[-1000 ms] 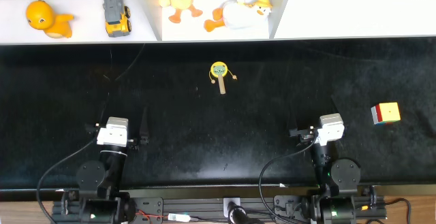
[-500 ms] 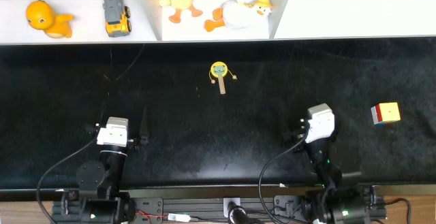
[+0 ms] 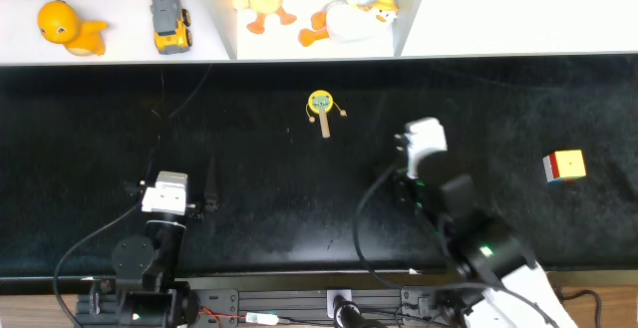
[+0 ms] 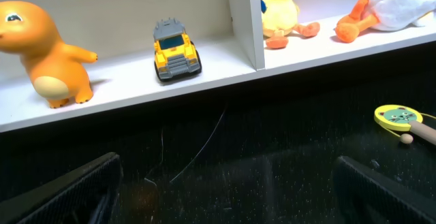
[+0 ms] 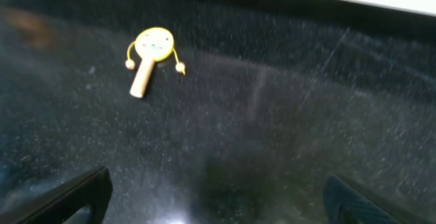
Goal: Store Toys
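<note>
The right arm [image 3: 467,230] swung out from its spot at the lower right of the top view and stretched up and left toward the centre, which brought its gripper [image 5: 211,209] nearer the yellow rattle [image 3: 321,105] at the upper middle.

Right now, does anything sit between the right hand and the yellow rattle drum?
Nothing visible does. Only bare black mat lies between the right hand and the rattle drum, and the hand is open.
</note>
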Motion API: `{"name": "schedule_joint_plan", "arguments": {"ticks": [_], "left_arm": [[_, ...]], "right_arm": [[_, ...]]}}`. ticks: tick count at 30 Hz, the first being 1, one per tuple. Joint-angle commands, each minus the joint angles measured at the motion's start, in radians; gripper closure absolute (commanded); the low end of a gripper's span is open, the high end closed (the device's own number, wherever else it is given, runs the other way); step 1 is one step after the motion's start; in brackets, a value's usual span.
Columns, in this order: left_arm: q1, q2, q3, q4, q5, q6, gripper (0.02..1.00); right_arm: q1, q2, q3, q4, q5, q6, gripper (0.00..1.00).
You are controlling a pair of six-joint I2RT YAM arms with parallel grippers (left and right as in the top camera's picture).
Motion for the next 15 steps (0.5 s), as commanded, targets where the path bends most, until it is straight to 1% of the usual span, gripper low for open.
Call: {"name": "schedule_joint_plan", "arguments": {"ticks": [1,5,6,9,12,15], "left_arm": [[-0.009,-0.013,-0.001,-0.003,0.014,-0.011,0.023],[-0.009,-0.013,-0.001,-0.003,0.014,-0.011,0.023],[-0.009,-0.013,-0.001,-0.003,0.014,-0.011,0.023],[-0.009,-0.013,-0.001,-0.003,0.014,-0.011,0.025],[-0.009,-0.013,-0.001,-0.003,0.014,-0.011,0.020],[-0.009,-0.013,-0.001,-0.003,0.014,-0.011,0.023]], "right_arm": [[0.078,0.105,0.065,0.000,0.165,0.188,0.007],[0.125,0.186,0.080,0.003,0.175,0.268,0.007],[0.140,0.201,0.082,0.003,0.194,0.287,0.005],[0.212,0.237,0.095,0.011,0.293,0.348,0.005],[0.291,0.259,0.101,0.034,0.375,0.374,0.007],[0.345,0.294,0.115,0.037,0.433,0.449,0.005]]}}
